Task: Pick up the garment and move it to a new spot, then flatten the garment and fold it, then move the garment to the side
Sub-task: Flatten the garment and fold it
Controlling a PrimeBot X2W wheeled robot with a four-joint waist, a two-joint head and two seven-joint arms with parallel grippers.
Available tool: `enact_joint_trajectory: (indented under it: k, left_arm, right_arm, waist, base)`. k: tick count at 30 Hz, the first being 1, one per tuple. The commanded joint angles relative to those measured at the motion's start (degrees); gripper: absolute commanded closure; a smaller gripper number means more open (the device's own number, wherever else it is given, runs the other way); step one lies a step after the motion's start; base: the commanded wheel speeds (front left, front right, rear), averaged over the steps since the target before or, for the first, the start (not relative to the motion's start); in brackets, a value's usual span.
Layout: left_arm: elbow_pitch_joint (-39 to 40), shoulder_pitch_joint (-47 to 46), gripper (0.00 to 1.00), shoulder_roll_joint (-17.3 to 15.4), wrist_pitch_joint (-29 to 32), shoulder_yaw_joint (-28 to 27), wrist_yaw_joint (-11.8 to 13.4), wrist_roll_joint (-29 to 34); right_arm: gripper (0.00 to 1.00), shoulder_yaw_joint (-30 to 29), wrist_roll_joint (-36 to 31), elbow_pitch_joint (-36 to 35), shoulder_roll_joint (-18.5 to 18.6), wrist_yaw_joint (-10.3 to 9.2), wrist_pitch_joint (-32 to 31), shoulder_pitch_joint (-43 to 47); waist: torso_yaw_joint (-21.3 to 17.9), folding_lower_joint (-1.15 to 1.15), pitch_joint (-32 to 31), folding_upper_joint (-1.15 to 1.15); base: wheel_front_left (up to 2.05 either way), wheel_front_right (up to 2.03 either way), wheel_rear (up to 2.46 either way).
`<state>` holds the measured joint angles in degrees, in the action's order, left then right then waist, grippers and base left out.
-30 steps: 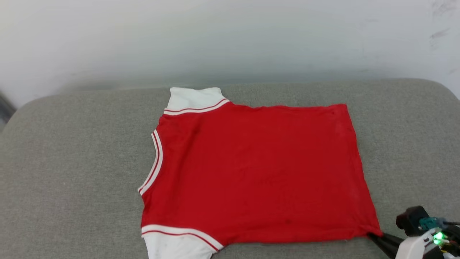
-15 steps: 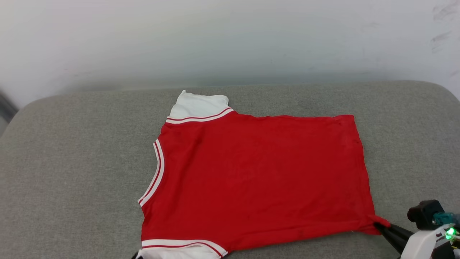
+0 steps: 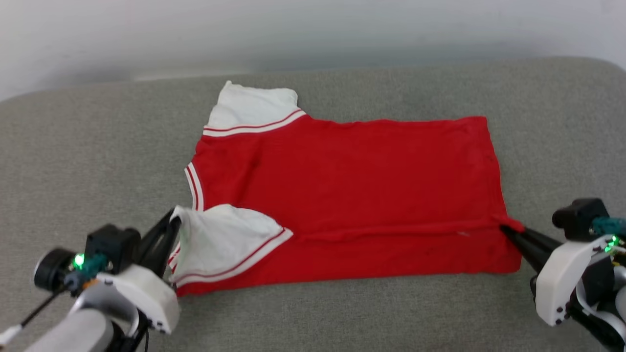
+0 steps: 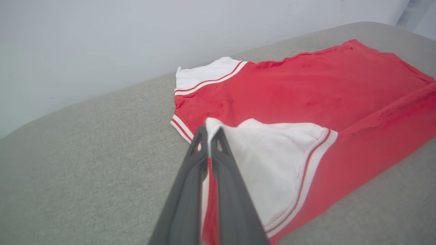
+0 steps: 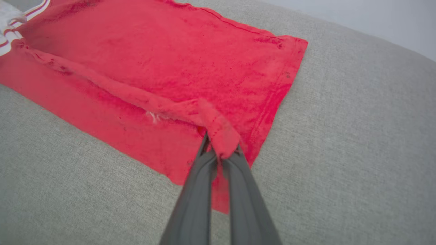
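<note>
On the grey cushion (image 3: 88, 161), w/ a pale wall (image 3: 313, 29) behind, one red shirt (image 3: 371, 186) is spread approx. mid-cushion, its near edge lifted and folded partly back over the body. Two grippers are counted. The left gripper (image 3: 174, 220) is clenched on the corner of the near sleeve (image 3: 220, 242), white, turned over onto the red. The right gripper (image 3: 506, 229) is pinched on the near hem corner, opp. end. The far sleeve (image 3: 249, 105) is laid flat. A raised crease (image 3: 391, 231) is stretched between both grips.
</note>
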<state>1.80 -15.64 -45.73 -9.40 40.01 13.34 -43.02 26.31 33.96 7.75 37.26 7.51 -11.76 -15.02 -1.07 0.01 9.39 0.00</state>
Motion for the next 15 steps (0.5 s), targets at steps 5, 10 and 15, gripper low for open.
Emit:
enact_joint_trajectory:
  k: [5, 10, 15]
  left_arm:
    - [-3.72, -7.66, 1.00, 1.21, 2.30, 0.31, -2.95, 1.55]
    - [-10.29, -13.27, 1.00, 2.46, 3.35, 0.31, -5.98, 1.81]
    - [-17.55, -16.68, 1.00, 3.96, 3.78, 1.49, -8.88, 2.43]
  right_arm:
    - [1.00, -0.71, 0.00, 1.10, -1.16, -0.04, -1.66, -4.28]
    - [1.00, 0.75, 0.70, 3.57, -2.16, -0.04, -3.34, -8.08]
    - [1.00, 3.38, 1.29, 6.87, -3.09, -0.04, -3.86, -11.13]
  waist:
    - [-1.15, -0.01, 5.12, 0.00]
    - [-1.80, -0.01, 8.52, 0.00]
    - [-2.01, -0.01, 11.00, 0.00]
  base:
    - [0.00, 0.00, 0.00]
    - [0.00, 0.00, 0.00]
    - [0.00, 0.00, 0.00]
